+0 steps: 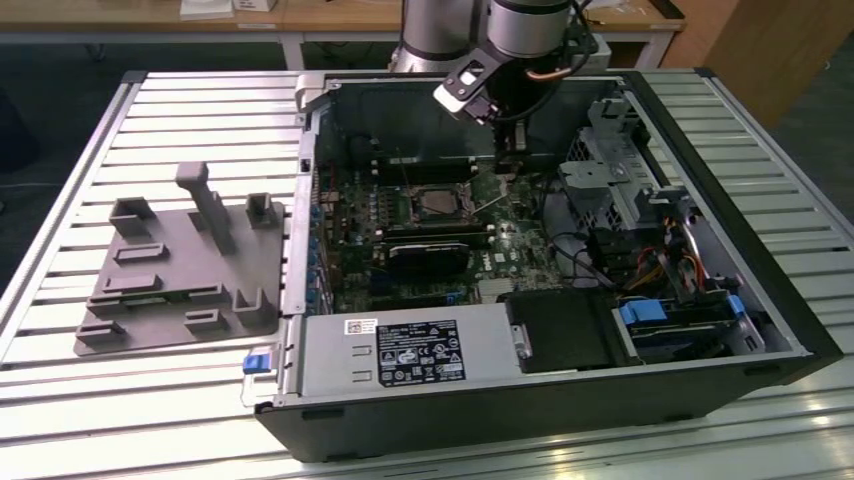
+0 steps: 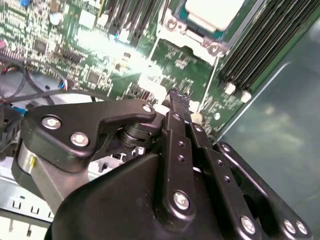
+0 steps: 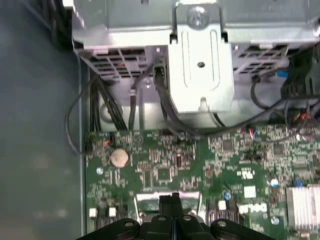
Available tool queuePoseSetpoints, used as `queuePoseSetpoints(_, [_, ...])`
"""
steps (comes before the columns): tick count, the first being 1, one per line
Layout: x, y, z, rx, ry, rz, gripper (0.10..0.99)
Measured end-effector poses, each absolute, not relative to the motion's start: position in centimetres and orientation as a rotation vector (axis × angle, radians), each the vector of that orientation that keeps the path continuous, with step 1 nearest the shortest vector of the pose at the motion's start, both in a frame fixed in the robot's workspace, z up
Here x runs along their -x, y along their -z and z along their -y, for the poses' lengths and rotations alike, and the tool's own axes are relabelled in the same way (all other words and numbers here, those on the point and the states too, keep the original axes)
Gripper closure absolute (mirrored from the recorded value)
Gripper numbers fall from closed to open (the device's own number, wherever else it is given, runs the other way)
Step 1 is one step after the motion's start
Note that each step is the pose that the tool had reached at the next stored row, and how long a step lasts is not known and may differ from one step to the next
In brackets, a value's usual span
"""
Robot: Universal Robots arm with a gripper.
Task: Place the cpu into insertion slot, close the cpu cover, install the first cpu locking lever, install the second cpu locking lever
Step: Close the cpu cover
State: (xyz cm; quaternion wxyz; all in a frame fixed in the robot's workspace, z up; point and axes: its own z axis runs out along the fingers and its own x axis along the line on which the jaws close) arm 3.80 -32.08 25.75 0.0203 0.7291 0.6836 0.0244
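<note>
In the exterior view the open computer case holds the green board with the insertion slot [image 1: 434, 205] near its middle. The cpu [image 2: 212, 10] lies pale and flat in that socket, and the silvery cpu cover [image 2: 175, 32] frames it. A thin locking lever [image 2: 211, 75] runs from the socket's corner toward my fingers and stands slanted up beside the socket [image 1: 491, 205]. My gripper [image 1: 507, 172] hangs just to the exterior view's right of the socket. Its black fingers are shut together in both wrist views [image 2: 175, 95] [image 3: 172, 196], with the lever's end right beside the tips.
A grey fixture plate [image 1: 174, 280] lies on the slatted table at the exterior view's left. Inside the case are a black graphics card [image 1: 427, 255], the power supply [image 1: 400, 350], a metal drive cage [image 1: 601, 180] [image 3: 200, 65], cables [image 1: 654, 270] and memory slots [image 2: 265, 45].
</note>
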Motion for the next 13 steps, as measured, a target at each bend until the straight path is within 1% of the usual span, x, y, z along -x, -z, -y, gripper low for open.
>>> queuePoseSetpoints(13, [-5.6, -25.7, 32.1, -2.262, -0.076, -2.120, 0.984])
